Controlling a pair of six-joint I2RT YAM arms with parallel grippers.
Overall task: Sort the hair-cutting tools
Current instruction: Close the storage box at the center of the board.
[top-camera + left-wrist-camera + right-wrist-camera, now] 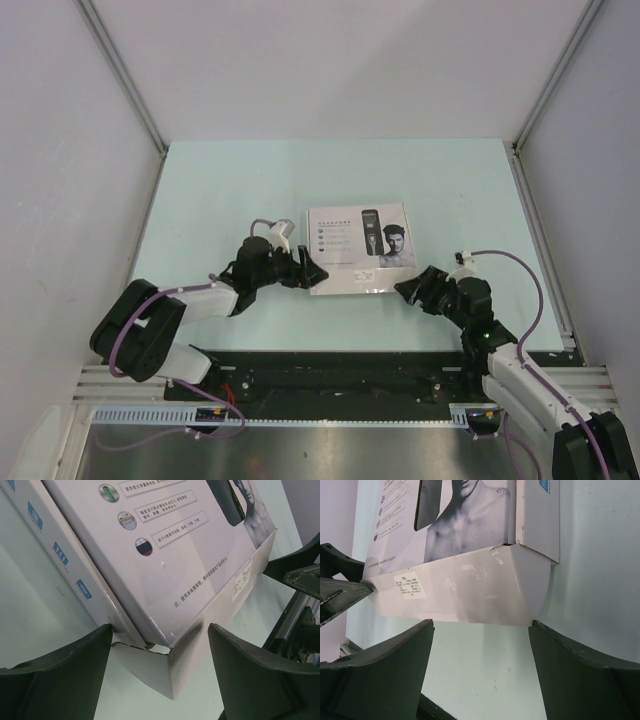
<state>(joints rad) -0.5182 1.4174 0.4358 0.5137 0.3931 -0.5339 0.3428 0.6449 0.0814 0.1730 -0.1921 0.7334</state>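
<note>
The left gripper (310, 268) — jaws spread wide, holding nothing — straddles the near-left corner of the flat white box (358, 250). In its wrist view we see the creased corner of the near flap (465, 590) lying between the two fingers, with no clear contact. The right gripper (408, 288), likewise open and empty, faces the near-right end of the same flap, its fingers standing just short of it. The box lies with its near flap untucked, printed lid up, near the middle of the table (220, 190).

None of the hair-cutting tools shows in any view. We judge that they lie inside the box, so the step in hand is opening it. To do this well, we would have one gripper steady the box from the side while the other takes the flap along its free edge, away from the creased corner. It should then lift in an arc toward the far side — slowly, since a light box may slide or rise with its lid. We would keep the fingers shallow, so that they close on the flap alone.
</note>
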